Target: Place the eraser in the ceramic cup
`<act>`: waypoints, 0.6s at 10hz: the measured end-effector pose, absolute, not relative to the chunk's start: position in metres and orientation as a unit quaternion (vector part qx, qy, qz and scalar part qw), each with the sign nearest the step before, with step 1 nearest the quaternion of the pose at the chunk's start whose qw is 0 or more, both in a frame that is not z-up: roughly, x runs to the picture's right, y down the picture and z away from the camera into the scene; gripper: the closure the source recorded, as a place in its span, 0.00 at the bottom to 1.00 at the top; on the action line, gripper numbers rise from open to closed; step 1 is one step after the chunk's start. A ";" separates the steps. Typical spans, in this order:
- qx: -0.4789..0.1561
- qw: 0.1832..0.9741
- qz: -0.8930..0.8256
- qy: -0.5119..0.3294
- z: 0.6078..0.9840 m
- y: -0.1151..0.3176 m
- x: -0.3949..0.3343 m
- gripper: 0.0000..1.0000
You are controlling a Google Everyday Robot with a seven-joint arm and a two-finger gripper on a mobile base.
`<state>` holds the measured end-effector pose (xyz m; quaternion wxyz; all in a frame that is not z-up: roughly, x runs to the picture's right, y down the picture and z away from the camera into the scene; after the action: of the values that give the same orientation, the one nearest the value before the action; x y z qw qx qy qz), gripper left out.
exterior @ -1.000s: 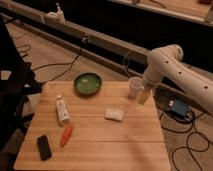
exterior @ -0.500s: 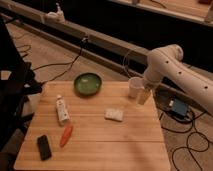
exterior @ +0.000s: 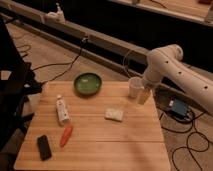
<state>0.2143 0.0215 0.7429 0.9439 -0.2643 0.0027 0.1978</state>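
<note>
Nothing shifted: gripper (exterior: 144, 95), opening unreadable, hangs just beside the cup (exterior: 134, 86); pad (exterior: 114, 114), tube (exterior: 62, 110), carrot (exterior: 66, 135) lie between it and the distant eraser (exterior: 44, 147).

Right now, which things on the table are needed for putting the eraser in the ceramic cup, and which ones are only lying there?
Needed: eraser, beside the carrot; ceramic cup, far right; gripper, beside the cup.
Only lying there: green bowl, white tube, carrot, white pad.
</note>
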 end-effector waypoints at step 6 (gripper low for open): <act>-0.272 0.952 0.139 -0.023 0.737 0.028 0.180 0.20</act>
<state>0.1798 0.0279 0.7368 0.9521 -0.2717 -0.0227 0.1388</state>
